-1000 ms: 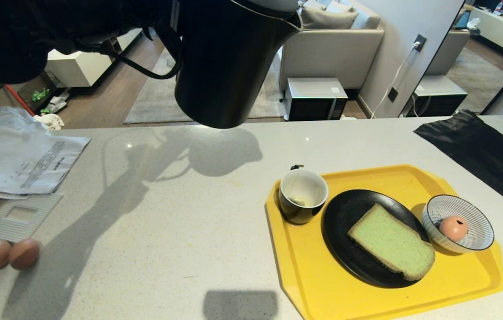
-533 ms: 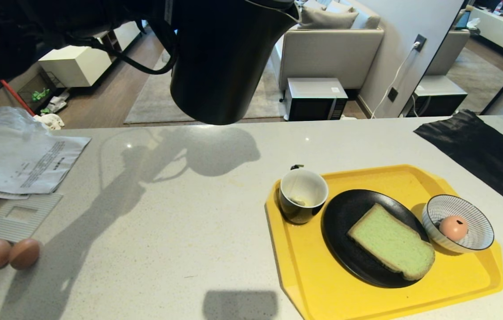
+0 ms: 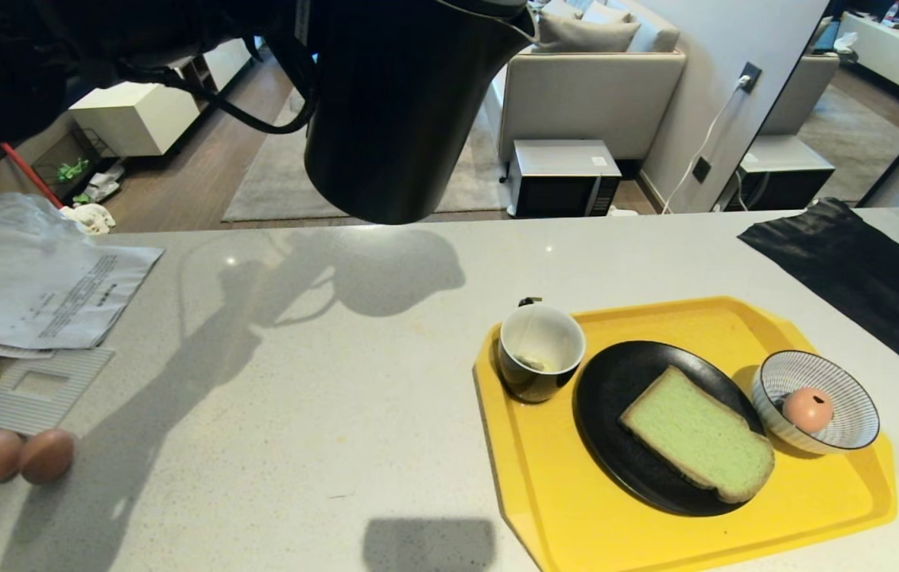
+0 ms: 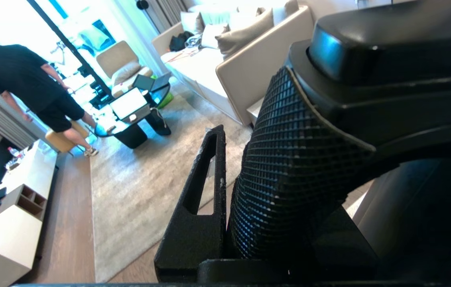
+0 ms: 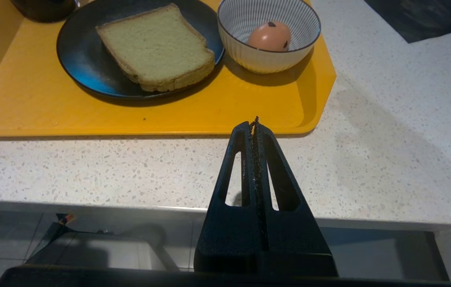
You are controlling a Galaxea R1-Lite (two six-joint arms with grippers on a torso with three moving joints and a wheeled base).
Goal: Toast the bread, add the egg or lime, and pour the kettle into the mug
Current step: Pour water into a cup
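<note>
aloft, kettle (image 3: 401, 111) hangs near-upright, spout (image 3: 525, 32) rightward.

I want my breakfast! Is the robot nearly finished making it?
Nearly. The bread sits on the black plate and the egg in the striped bowl. The left gripper holds the kettle up high. Pouring into the mug is left.

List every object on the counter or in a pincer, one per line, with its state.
kettle: held off the counter, lid on
left pincer: shut on kettle handle
right pincer: shut, holding nothing, at the counter's edge
mug: upright on yellow tray
bread: flat on black plate
egg: whole, in striped bowl
</note>
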